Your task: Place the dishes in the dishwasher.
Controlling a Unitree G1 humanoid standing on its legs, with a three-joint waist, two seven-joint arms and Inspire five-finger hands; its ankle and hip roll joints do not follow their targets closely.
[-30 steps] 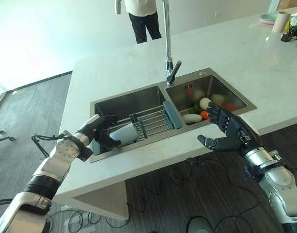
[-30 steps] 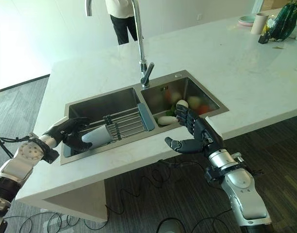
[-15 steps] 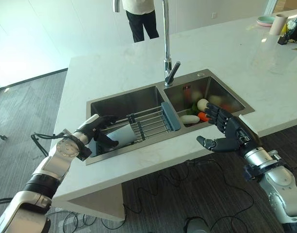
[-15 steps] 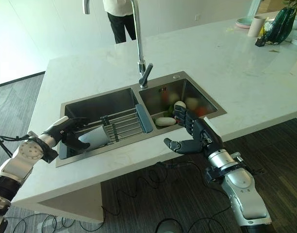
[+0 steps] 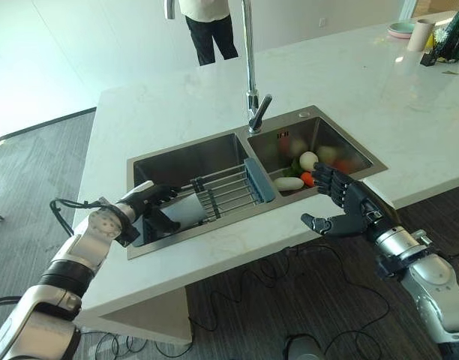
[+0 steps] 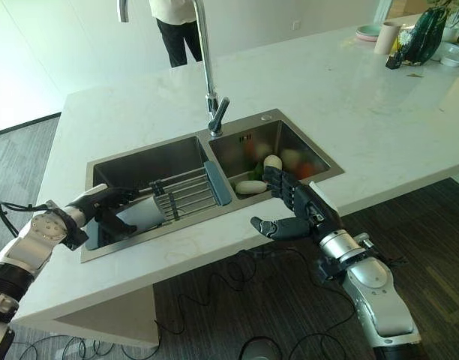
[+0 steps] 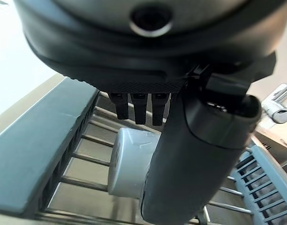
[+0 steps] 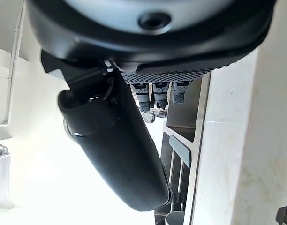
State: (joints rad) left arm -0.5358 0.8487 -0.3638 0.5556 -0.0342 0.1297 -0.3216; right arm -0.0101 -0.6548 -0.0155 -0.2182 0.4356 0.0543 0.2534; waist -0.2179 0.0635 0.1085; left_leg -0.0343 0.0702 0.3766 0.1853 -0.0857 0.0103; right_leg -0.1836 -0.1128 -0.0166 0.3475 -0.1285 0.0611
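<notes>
A white cup lies on its side on the wire rack that is set across the left basin of the sink. The left hand is held open astride the cup, its thumb across the near side and its fingers over the far side. Just beyond the hand's fingertips the rack's bars run on to its blue end piece. The right hand is held open above the counter's front edge, with fingers spread and thumb apart, nothing gripped. Ahead of its fingertips, in the right basin, vegetables are seen: a white oblong one, a pale round one and something orange-red. Farther beyond both hands a tall faucet rises behind the sink. A person's legs are seen past the far side of the counter.
</notes>
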